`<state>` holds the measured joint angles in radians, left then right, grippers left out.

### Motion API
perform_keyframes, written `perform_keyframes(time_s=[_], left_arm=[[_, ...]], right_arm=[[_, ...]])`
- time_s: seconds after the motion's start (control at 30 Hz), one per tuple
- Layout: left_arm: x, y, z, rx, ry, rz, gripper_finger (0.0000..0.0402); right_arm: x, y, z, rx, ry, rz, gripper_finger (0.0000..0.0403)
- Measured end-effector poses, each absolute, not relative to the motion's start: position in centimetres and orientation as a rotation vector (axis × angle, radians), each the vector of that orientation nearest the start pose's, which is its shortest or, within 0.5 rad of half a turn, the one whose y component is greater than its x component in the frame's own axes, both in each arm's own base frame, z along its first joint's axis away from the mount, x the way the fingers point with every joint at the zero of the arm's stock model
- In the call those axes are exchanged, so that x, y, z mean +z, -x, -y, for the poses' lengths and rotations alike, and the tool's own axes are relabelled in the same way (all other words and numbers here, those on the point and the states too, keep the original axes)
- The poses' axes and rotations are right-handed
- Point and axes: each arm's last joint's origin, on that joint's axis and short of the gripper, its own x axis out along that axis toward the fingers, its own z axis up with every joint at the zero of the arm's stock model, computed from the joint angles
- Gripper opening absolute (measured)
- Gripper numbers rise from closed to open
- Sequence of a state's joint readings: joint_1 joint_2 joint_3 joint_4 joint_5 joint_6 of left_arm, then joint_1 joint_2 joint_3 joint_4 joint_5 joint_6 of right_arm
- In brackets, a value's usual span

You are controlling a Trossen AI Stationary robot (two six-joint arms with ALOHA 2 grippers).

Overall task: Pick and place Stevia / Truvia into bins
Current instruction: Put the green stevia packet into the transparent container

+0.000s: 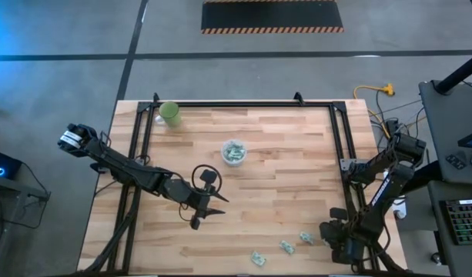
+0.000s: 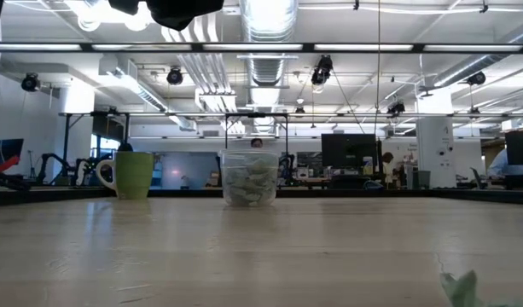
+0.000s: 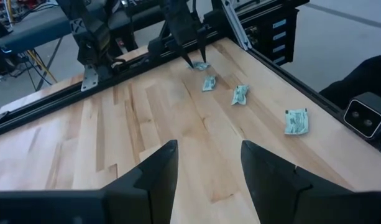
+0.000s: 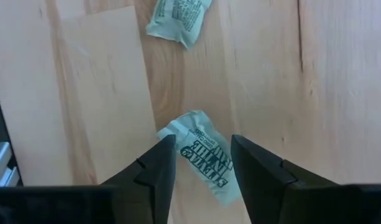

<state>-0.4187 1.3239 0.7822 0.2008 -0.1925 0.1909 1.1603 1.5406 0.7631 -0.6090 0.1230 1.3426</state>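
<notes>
Pale green and white Stevia packets lie flat on the wooden table near its front right: one (image 4: 199, 155) lies between the fingers of my right gripper (image 4: 202, 168), another (image 4: 178, 15) just beyond, and more (image 3: 240, 94) (image 3: 296, 121) in a row toward the near edge. My right gripper (image 3: 196, 57) points down, open, with a finger on either side of the packet. The clear cup (image 1: 234, 152), the bin, stands at mid-table with packets inside. My left gripper (image 1: 211, 209) hovers open left of centre.
An opaque green cup (image 1: 170, 114) stands at the far left corner. A black metal frame (image 1: 339, 146) rims the table. Bare wood lies between the clear cup (image 2: 250, 177) and the loose packets (image 1: 286, 246).
</notes>
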Motion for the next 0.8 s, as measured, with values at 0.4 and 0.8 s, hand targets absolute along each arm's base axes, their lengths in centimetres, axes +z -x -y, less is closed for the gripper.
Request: perform_keyframes(time_s=[0.4,0.8], left_arm=[[25.22,-26.44,11.16,-0.255,-0.291,-0.305,0.016],[25.23,-26.44,11.15,-0.255,-0.291,-0.305,0.016]], right_arm=[[13.49,-10.0,-22.05,-0.033,-0.271,-1.376,0.0119],[13.44,-10.14,-21.94,-0.059,-0.273,-1.333,0.0025]])
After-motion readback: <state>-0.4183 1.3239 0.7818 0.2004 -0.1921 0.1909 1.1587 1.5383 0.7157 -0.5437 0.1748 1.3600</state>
